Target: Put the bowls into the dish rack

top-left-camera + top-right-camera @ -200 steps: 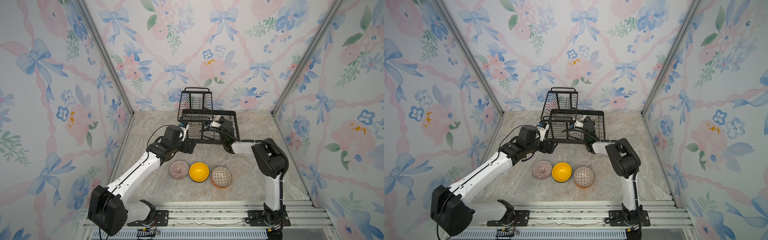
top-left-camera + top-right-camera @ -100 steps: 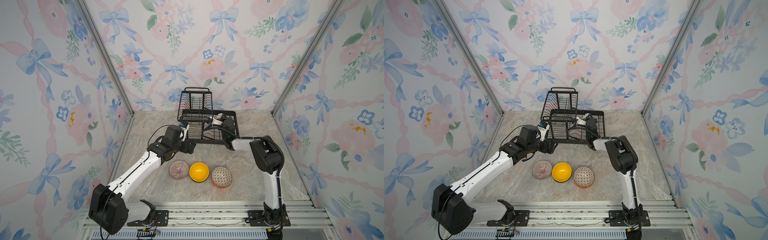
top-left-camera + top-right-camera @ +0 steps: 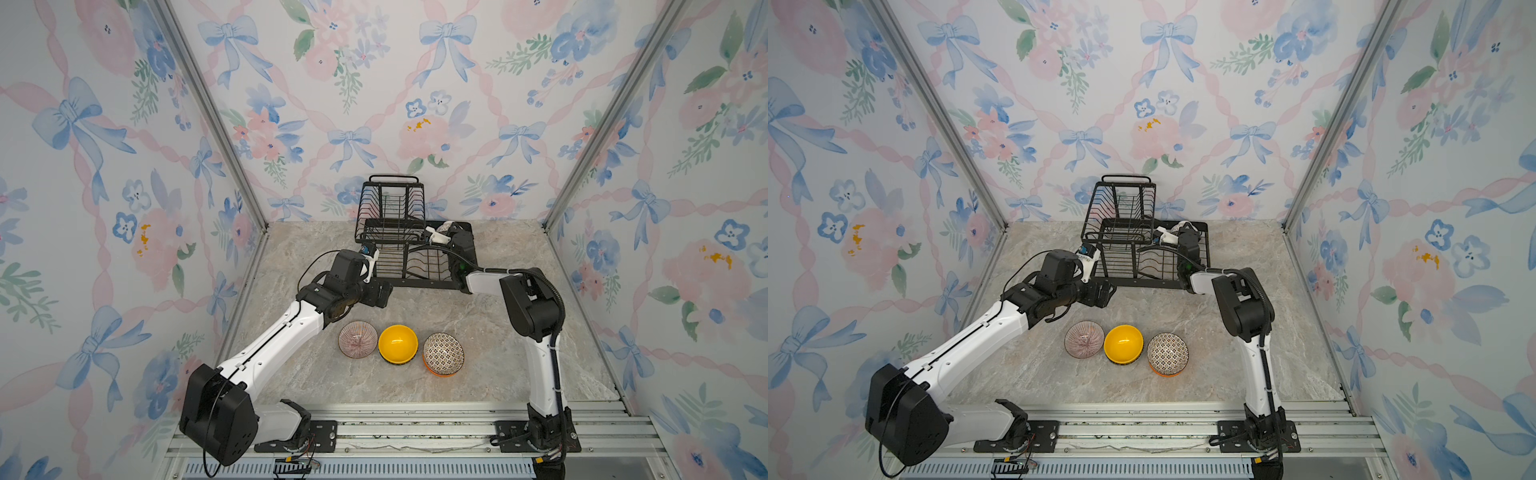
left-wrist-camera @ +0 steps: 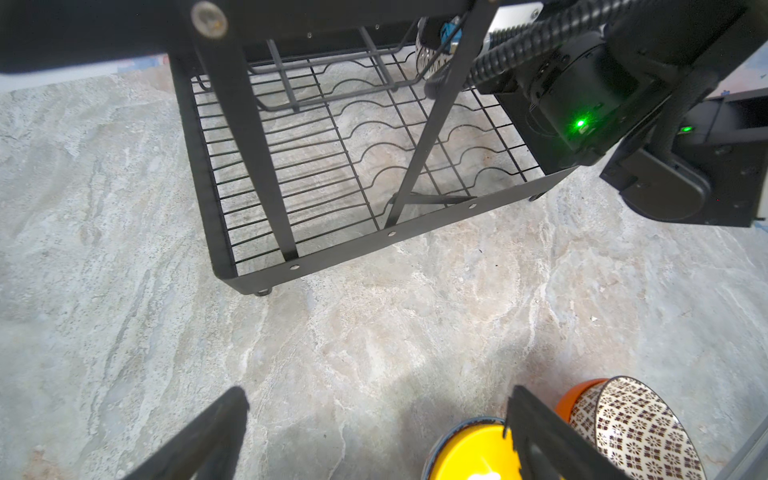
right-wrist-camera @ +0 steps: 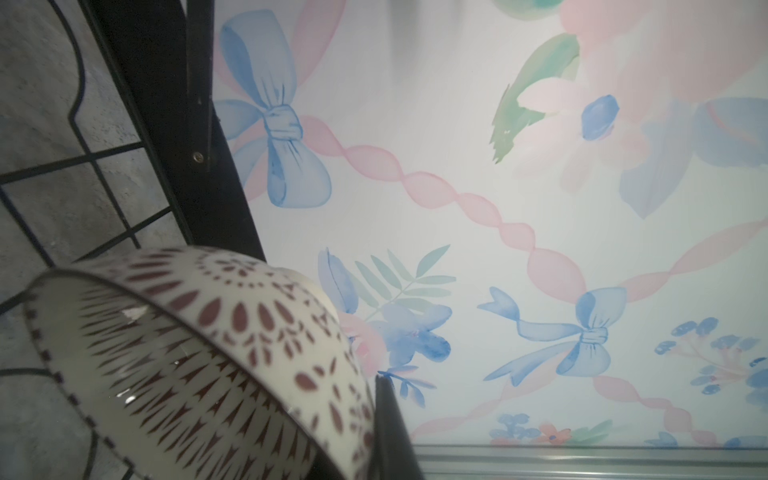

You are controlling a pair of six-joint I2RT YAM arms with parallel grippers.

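Right wrist view, hand (image 5: 368,449) gripping patterned bowl (image 5: 187,353)

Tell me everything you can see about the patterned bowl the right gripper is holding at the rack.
The bowl is small, round, glossy white, ceramic-looking, with dark reddish-brown petal and dash patterns inside and out. It is tilted on its side, its wall pinched by the right gripper, over the far right corner of the tray of the dish rack. Whether it rests on the wires is unclear.
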